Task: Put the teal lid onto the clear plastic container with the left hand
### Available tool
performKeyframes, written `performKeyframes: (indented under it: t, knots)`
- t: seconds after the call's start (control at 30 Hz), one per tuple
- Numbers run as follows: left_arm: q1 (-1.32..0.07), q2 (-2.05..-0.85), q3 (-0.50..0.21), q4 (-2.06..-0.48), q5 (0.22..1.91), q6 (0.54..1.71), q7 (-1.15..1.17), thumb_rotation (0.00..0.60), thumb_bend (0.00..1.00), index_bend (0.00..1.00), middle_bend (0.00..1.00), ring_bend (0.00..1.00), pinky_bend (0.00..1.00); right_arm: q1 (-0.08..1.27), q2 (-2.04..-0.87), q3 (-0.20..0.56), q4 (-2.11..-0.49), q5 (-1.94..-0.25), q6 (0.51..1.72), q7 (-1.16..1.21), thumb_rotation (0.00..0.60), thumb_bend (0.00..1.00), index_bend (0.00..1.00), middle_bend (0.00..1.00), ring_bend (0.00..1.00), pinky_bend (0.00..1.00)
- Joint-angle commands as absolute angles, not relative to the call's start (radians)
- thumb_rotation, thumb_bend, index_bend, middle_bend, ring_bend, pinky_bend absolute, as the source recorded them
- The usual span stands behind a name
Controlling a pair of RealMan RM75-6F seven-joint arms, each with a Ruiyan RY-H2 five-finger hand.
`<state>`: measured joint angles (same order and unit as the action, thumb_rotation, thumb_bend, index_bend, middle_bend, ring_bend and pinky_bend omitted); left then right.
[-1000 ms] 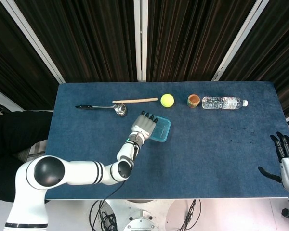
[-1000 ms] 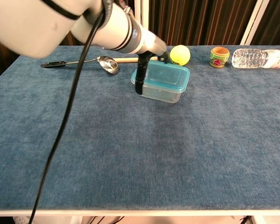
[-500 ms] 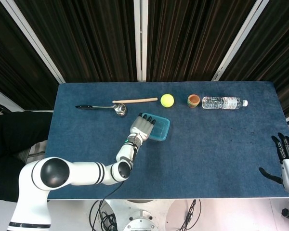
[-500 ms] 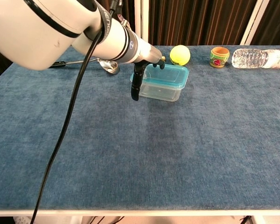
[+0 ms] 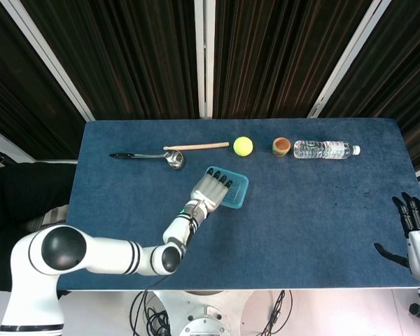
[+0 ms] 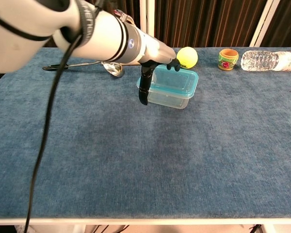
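So the teal lid [image 6: 173,80] is sitting on top of the clear plastic container [image 6: 169,97], which is on the blue table [image 6: 136,160] a bit left of the middle. The left hand [image 5: 208,190] is laid over the left part of the lid with its fingers [image 5: 219,181] stretched out flat on top. In the chest view the thumb [image 6: 144,89] hangs down along the left end of the container. Whether it's actually clamping the lid or just pressing on it, I can't tell from either view. The right hand [image 5: 418,231] is way off at the table's right edge, fingers spread apart and holding nothing. Along the back of the table there's a row of stuff: a metal ladle [image 5: 152,156] with a black handle, a wooden stick [image 5: 195,146] just behind it, a yellow tennis ball [image 5: 243,145], a small terracotta pot [image 5: 281,145], and a water bottle [image 5: 325,149] lying on its side next to the pot. The ball is near the container's back edge but not touching it.
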<state>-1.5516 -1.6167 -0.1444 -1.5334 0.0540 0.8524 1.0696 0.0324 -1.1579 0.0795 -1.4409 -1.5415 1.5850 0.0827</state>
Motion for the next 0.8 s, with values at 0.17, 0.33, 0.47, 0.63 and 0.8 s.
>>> performKeyframes:
  t: [0.17,0.33,0.47,0.63,0.8]
  knots:
    - [-1.491,-1.586,-0.091,-1.663,0.205,0.929,1.001,0.6,0.07,0.1,0.08,0.0,0.09,0.031,-1.158,0.078,-1.444,-1.544,1.588,0.078,0.6,0.03,0.0,0.0,0.0,0.0]
    - [-1.477,-1.61,-0.075,-1.674,0.284,0.937,0.977,0.6,0.07,0.11,0.08,0.0,0.1,0.033,-1.158,0.077,-1.45,-1.548,1.587,0.07,0.6,0.03,0.0,0.0,0.0,0.0]
    - [-1.481,-1.638,-0.071,-1.654,0.295,0.93,0.975,0.6,0.07,0.11,0.08,0.0,0.1,0.031,-1.158,0.077,-1.454,-1.547,1.589,0.066,0.6,0.03,0.0,0.0,0.0,0.0]
    - [-1.492,-1.664,-0.065,-1.634,0.289,0.932,0.988,0.6,0.07,0.11,0.08,0.0,0.1,0.03,-1.155,0.076,-1.457,-1.545,1.589,0.063,0.6,0.03,0.0,0.0,0.0,0.0]
    - [-1.495,-1.673,-0.059,-1.621,0.277,0.937,0.995,0.6,0.07,0.11,0.08,0.0,0.1,0.029,-1.155,0.076,-1.457,-1.544,1.587,0.063,0.6,0.03,0.0,0.0,0.0,0.0]
